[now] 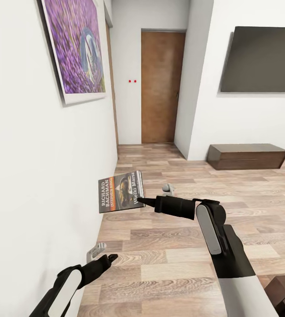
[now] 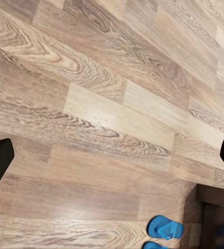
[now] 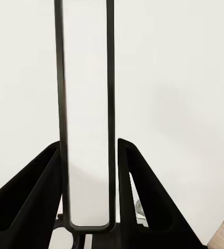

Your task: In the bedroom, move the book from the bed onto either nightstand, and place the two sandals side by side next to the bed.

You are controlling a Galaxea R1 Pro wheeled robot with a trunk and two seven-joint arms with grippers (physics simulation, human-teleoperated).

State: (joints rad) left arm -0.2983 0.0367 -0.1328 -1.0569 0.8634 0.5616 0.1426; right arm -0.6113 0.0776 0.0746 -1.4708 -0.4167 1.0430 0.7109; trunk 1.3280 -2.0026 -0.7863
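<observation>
Evidently light and stiff, the book (image 1: 121,191) sits clamped edge-on in the right gripper (image 1: 143,201); left gripper (image 1: 109,257) gapes empty.

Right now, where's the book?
In the head view the small dark paperback with the orange band sits left of centre, clamped in the right hand, held above the wood-plank floor close to the white wall.
</observation>
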